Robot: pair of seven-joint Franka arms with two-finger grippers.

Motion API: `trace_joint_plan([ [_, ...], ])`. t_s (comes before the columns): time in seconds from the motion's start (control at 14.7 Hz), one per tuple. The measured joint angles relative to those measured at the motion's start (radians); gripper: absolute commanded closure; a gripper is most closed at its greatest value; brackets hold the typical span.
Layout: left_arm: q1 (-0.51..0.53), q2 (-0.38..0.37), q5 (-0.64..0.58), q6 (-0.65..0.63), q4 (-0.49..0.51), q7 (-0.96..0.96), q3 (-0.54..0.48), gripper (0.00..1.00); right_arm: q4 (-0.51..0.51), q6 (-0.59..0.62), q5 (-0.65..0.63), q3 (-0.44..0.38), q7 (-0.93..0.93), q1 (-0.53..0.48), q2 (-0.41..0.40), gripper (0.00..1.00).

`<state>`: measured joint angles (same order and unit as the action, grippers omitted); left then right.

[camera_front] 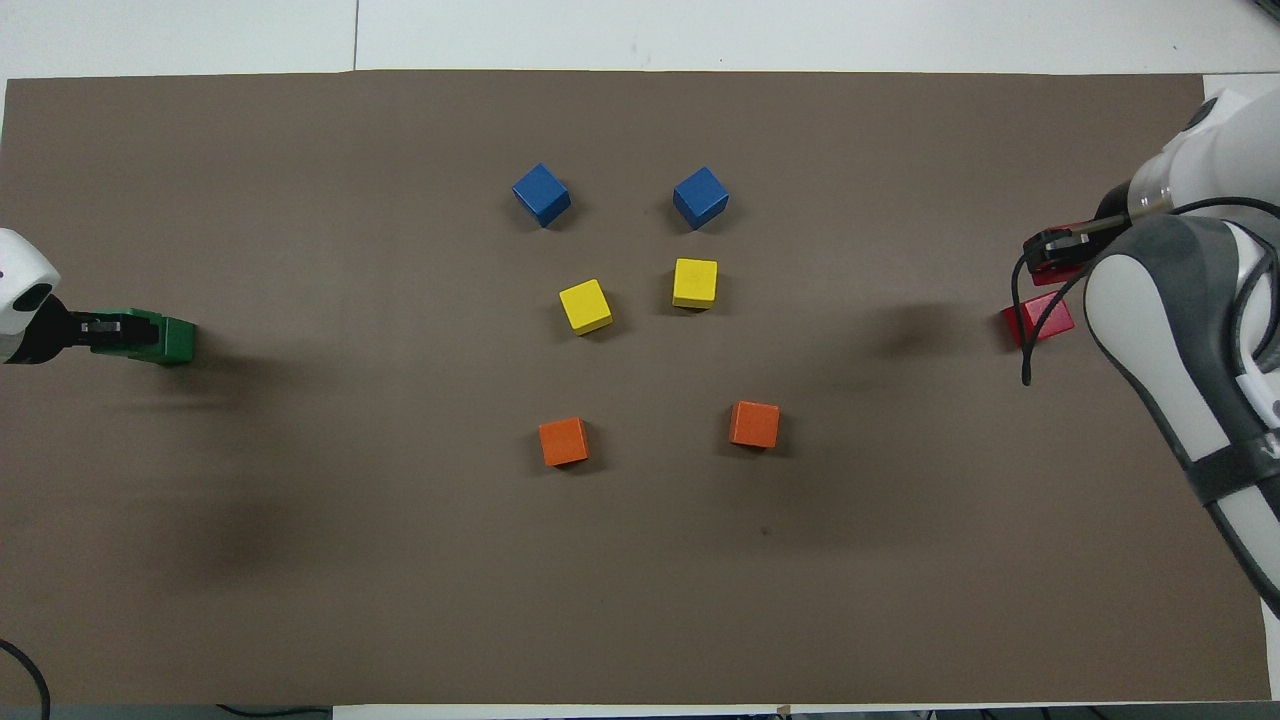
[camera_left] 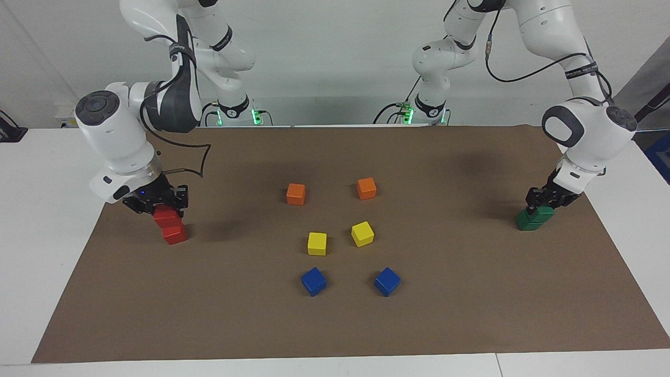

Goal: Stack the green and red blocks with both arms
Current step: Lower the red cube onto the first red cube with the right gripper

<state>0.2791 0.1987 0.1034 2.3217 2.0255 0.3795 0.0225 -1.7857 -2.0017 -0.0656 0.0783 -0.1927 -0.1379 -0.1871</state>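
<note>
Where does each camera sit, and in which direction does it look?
Facing view: high across the table, looking toward the robots; both whole arms show, right tool holding a red cube in the air, left tool on the green stack.
Overhead view: high above the robots' end, looking steeply down; only the arms' ends show.
Shared: the brown mat, the green stack, both red cubes, and the orange, yellow and blue cubes, half a turn apart.
</note>
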Motion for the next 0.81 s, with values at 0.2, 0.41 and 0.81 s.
trace_joint_plan([
  [0.2, 0.000, 0.000, 0.000, 0.028, 0.009, 0.000, 0.003, 1.00, -0.077, -0.108, 0.000, 0.000, -0.046, -0.028, 0.010, 1.00],
  [0.41, 0.000, -0.001, 0.000, 0.065, 0.020, 0.001, 0.005, 1.00, -0.140, -0.174, 0.000, 0.000, -0.060, -0.048, 0.015, 1.00],
  [0.81, 0.000, -0.001, 0.000, 0.077, 0.024, 0.045, 0.006, 1.00, -0.174, -0.202, 0.001, 0.001, -0.157, -0.078, 0.024, 1.00],
])
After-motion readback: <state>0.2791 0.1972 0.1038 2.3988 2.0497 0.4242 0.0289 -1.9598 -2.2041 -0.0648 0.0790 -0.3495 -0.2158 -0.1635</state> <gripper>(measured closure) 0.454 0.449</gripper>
